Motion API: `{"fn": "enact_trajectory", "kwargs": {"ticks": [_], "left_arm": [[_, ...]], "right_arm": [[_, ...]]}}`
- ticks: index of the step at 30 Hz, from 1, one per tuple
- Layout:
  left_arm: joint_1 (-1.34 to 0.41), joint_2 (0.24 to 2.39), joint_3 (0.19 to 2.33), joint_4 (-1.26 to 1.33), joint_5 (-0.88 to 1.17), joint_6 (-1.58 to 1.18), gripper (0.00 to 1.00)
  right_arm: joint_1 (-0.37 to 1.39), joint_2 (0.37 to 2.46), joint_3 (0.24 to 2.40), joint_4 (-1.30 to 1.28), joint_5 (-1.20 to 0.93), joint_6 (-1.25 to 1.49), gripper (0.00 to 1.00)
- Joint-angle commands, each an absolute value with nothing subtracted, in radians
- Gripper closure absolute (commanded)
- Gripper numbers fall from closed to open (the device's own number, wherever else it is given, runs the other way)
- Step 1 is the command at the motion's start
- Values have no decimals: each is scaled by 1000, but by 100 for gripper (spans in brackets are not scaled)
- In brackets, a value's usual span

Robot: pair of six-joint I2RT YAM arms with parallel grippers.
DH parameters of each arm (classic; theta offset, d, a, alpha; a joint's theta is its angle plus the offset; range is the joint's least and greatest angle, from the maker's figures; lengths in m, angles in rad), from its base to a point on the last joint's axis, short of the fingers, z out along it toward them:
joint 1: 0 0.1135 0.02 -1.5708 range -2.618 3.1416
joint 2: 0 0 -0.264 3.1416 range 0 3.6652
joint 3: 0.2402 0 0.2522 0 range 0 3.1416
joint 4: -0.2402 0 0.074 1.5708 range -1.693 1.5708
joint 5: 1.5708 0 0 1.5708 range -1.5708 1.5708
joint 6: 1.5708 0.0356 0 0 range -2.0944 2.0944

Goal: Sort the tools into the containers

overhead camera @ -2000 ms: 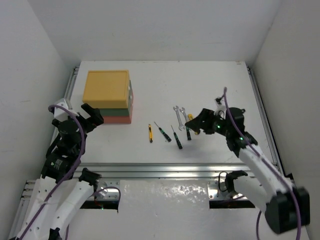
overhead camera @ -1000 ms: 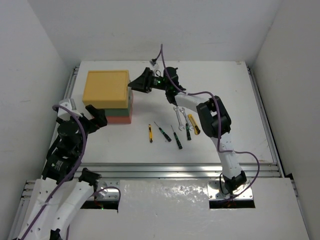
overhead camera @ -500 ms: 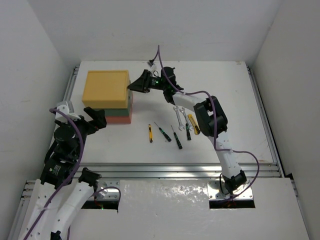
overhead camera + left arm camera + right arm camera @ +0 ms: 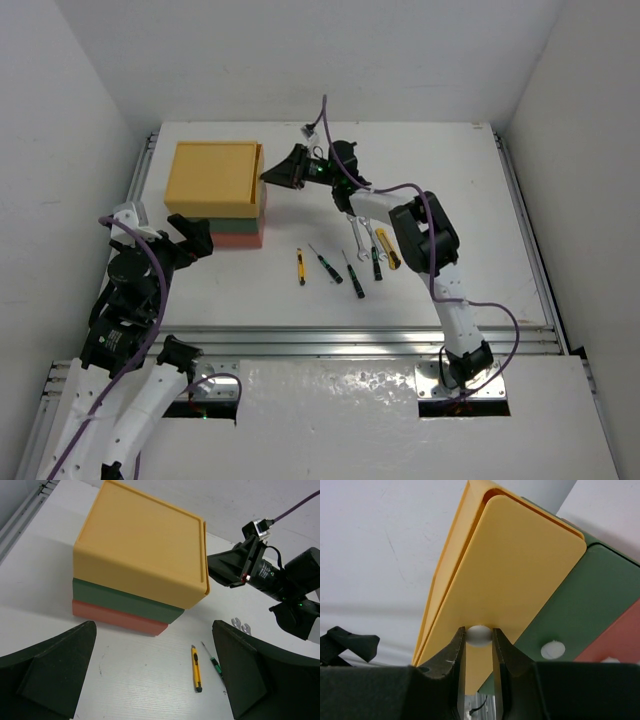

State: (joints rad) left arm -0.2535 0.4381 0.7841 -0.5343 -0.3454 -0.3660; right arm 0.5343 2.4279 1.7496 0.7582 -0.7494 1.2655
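Three containers are stacked at the back left: yellow [image 4: 210, 175] on top, dark green [image 4: 263, 203] in the middle, red-orange [image 4: 240, 238] at the bottom. My right gripper [image 4: 270, 176] is shut on the white knob [image 4: 479, 635] of the yellow drawer front [image 4: 520, 570], which stands slightly out of its shell. The tools lie in a row mid-table: a yellow utility knife [image 4: 301, 267], black-handled screwdrivers [image 4: 354, 274], a yellow-and-black screwdriver [image 4: 387, 248] and two silver wrenches [image 4: 358, 228]. My left gripper [image 4: 154, 645] hangs open in front of the stack, holding nothing.
The green drawer has its own white knob [image 4: 552, 650] just beside my right fingers. Metal rails run along the table's near edge [image 4: 340, 340] and right side [image 4: 520, 220]. White walls close in the table on three sides.
The right arm swung from the tools to the stack, then closed its jaws on the yellow drawer's knob and drew the drawer front slightly rightward. The left arm barely moved.
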Motion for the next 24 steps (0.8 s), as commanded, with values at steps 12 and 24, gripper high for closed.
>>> {"fn": "enact_trajectory", "kwargs": {"ticks": [12, 24], "left_arm": [[-244, 443, 785, -492, -351, -353, 0], [-244, 442, 785, -495, -356, -356, 0]], "right_arm": [[384, 2143, 1347, 904, -862, 1200, 56], [382, 1733, 1181, -104, -303, 513, 42]]}}
